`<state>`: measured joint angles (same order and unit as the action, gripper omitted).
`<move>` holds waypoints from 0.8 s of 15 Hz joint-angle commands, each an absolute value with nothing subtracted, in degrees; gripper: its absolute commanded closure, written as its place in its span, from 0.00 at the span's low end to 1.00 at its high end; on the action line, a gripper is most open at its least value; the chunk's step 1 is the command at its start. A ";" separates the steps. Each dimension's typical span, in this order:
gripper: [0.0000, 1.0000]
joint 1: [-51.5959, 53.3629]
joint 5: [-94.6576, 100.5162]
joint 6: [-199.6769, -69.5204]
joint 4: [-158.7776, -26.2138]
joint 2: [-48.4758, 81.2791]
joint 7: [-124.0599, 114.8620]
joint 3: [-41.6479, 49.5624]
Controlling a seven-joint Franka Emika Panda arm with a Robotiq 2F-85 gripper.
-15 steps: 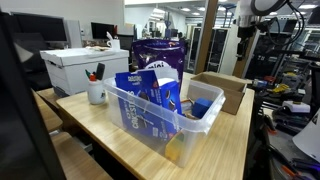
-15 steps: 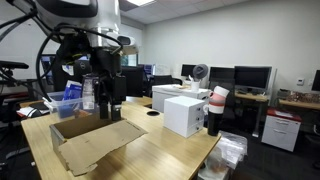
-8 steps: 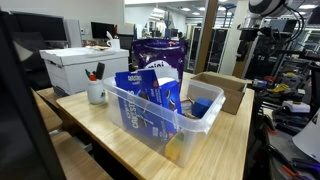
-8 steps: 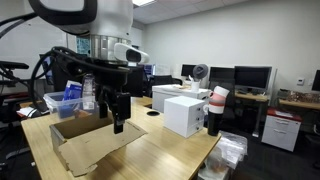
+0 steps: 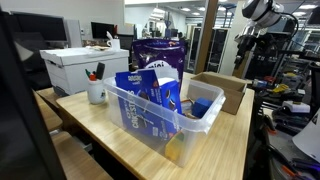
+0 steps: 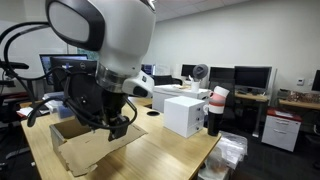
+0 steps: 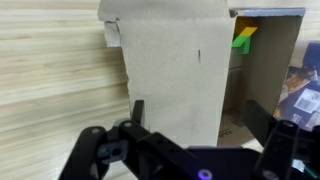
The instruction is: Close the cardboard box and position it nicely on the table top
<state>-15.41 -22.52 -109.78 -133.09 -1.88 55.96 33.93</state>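
Cardboard box [image 5: 222,90] sat open on the table top [image 5: 215,150], at the far end beside the clear plastic bin [image 5: 140,125], just next to it. In an exterior view the box [image 6: 85,148] lay low on the wood w/ one long flap [image 6: 110,150] folded out flat toward the table edge.

Wrist view: that flap [image 7: 175,70] filled the centre of the frame, pale wood grain to its left. Box interior was mostly bare brown cardboard; small green and orange-yellow items showed at the far inner corner. Blue printed pack [image 7: 300,85] at the right edge; couldn't tell if it was in the box or past it.

Gripper [image 7: 200,115] hung over the flap, fingers [image 7: 137,112] spread wide apart, nothing between them, no contact w/ the cardboard visible.

Bin contents: several blue-and-white snack packs [image 5: 150,90] standing on end, packed toward one side, plus a blue item [image 5: 200,108] lying low at the end nearest the box. Purple bag [image 5: 158,52] stood behind the bin.

White file box [image 5: 72,68], lid on, sat at the other side of the table, contents hidden. White cup [image 5: 97,94] in front of it held pens [image 5: 96,73], upright.
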 commanded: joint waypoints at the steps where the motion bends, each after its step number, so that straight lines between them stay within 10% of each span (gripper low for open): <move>1: 0.00 -19.46 -25.93 -104.74 -128.52 4.64 58.90 32.10; 12: 0.00 -26.21 -28.40 -95.57 -122.44 10.32 60.98 28.78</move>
